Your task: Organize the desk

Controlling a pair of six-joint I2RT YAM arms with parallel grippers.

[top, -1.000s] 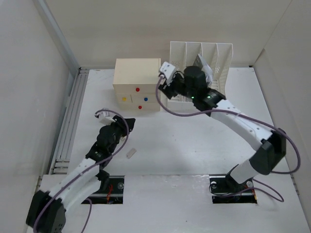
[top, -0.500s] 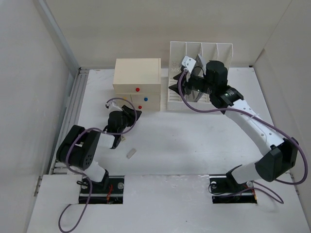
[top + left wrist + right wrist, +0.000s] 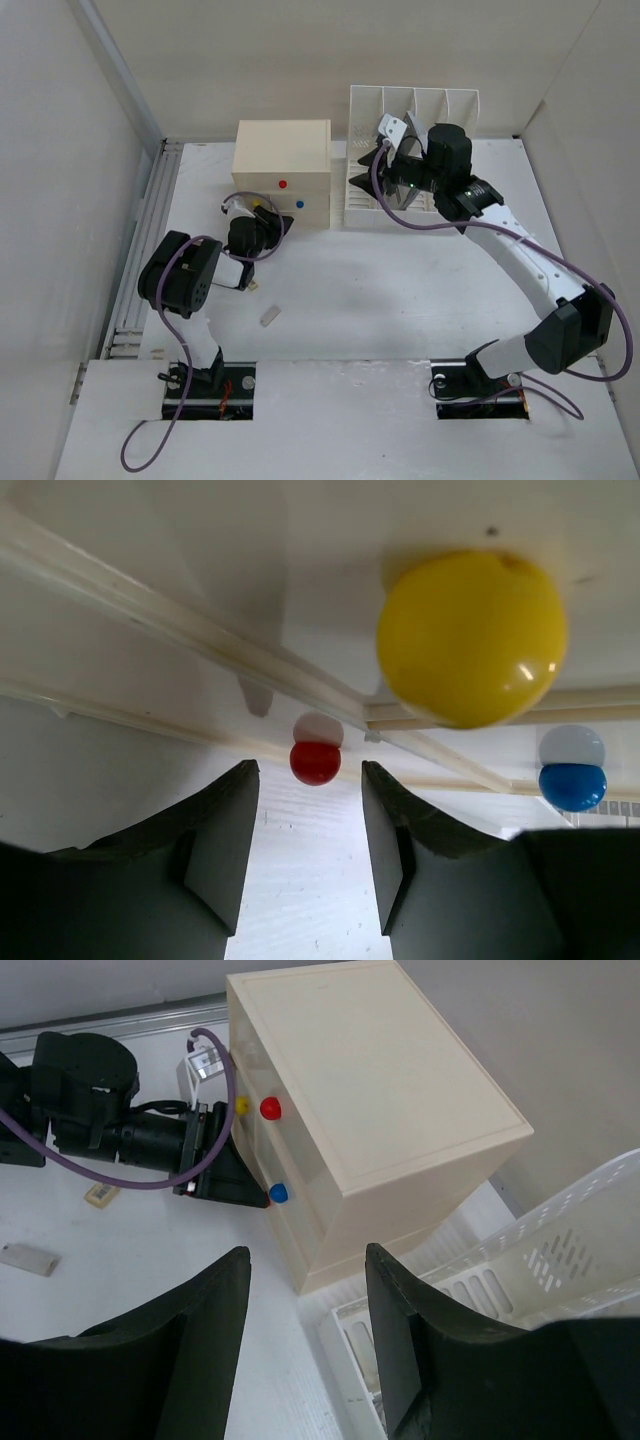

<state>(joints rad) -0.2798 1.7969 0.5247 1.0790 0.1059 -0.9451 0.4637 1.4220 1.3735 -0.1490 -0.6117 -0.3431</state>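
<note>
Pointing at the front face of the drawer box (image 3: 282, 160), left gripper (image 3: 305, 825) has its fingers spread, nothing between them. Left wrist view: yellow knob (image 3: 470, 638) on the box front sits very close, up and right of the gap, not inside it. Red knob (image 3: 315, 762) lines up with the gap but farther off. Blue knob (image 3: 572, 785) is off to the right on the same box face. Can't tell if a fingertip touches the box.

Right gripper (image 3: 305, 1305) is up off the surface, just right of the box and over the near end of the white file rack (image 3: 415, 110). Its fingers are spread and it holds nothing. Its camera looks down on the box top and the three knobs.

Rack stands just beside the box's right side.

Worktop (image 3: 400, 290) lies under the box and spreads out wide in front and to the left of it, with a grey rail (image 3: 150, 235) along the edge left of the box. Small white piece (image 3: 268, 316) lies flat on the worktop in front of the box, well apart from it.
</note>
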